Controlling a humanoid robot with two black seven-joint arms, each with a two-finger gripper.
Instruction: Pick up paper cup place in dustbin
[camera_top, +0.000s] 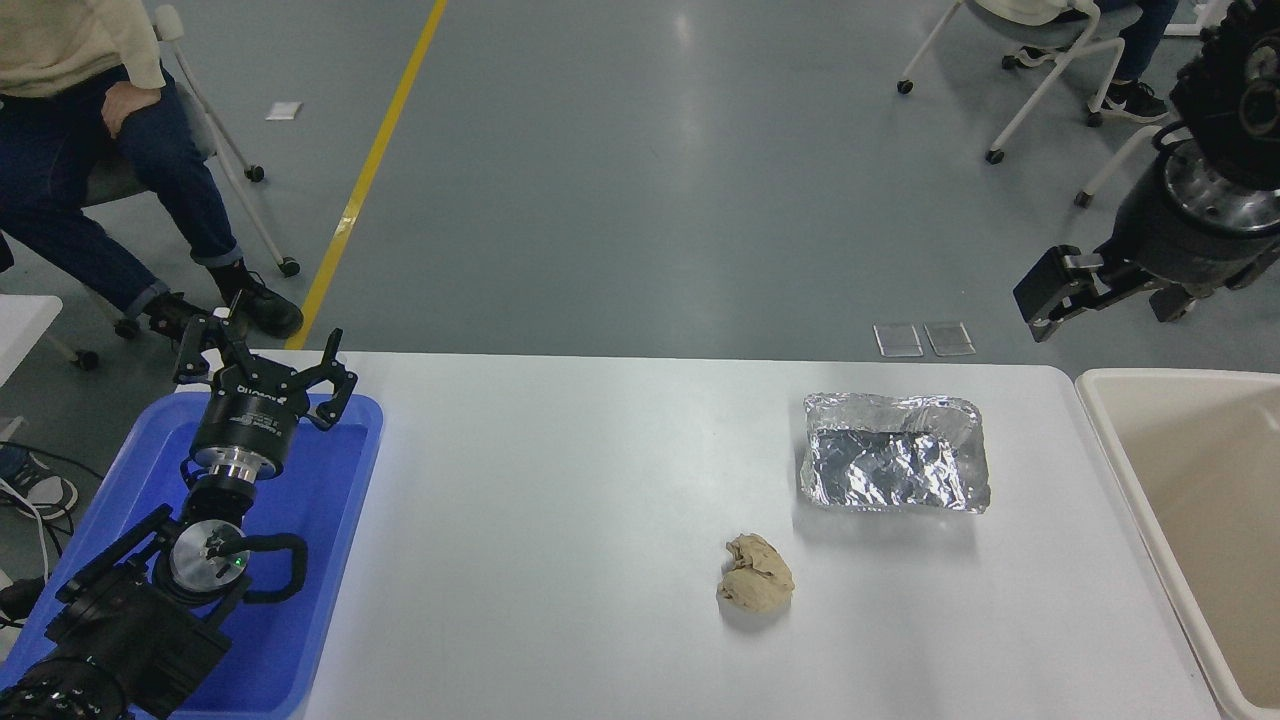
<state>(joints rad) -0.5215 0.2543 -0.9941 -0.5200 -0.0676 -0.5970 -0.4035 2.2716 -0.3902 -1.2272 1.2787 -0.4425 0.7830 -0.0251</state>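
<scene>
Right end effector (1060, 300) raised high over the counter's (560, 520) far right corner

It holds nothing; how far open, I cannot tell. No cup shows. Bin (1110, 440) stands at right. Left end effector (262, 362), fingers spread, parked over tray (330, 560).

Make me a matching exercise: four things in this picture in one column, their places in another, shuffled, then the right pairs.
Things:
1. foil tray
2. paper ball
3. dustbin
4. blue tray

Places:
A. off the table's right edge
B. at the table's left, under the parked left gripper
C. on the table's right half, towards the far edge
D. on the table, nearer the camera than the foil tray

Pairs: 1-C, 2-D, 3-A, 4-B
</scene>
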